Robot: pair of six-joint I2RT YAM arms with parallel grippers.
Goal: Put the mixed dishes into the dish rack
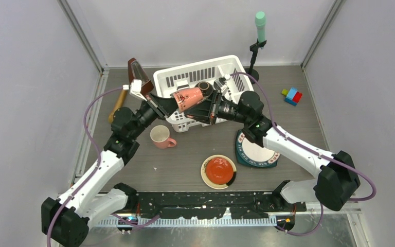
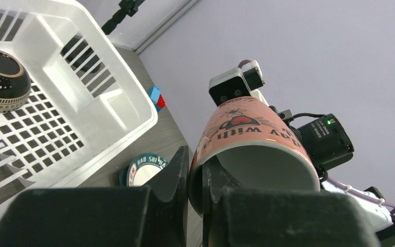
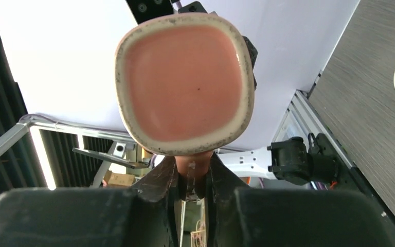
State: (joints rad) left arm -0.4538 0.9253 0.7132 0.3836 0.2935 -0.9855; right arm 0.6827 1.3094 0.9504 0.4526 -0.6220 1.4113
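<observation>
A pink mug [image 1: 189,98] hangs on its side over the front edge of the white dish rack [image 1: 195,64], held from both ends. My left gripper [image 1: 172,105] is shut on its rim wall, one finger inside and one outside [image 2: 198,180]. My right gripper [image 1: 208,103] is shut on its handle [image 3: 200,167], and the mug's base [image 3: 185,77] faces that camera. The small brown bowl [image 1: 203,86] lies in the rack [image 2: 0,77]. The second pink mug [image 1: 160,136], the teal-rimmed plate [image 1: 257,152] and the cream plate with red centre [image 1: 219,171] sit on the table.
A wooden stick [image 1: 118,105] and a dark brown-red object [image 1: 136,72] lie left of the rack. Coloured toy blocks [image 1: 292,95] sit at the right. A black stand with a green top [image 1: 260,31] rises behind the rack. Walls close in on both sides.
</observation>
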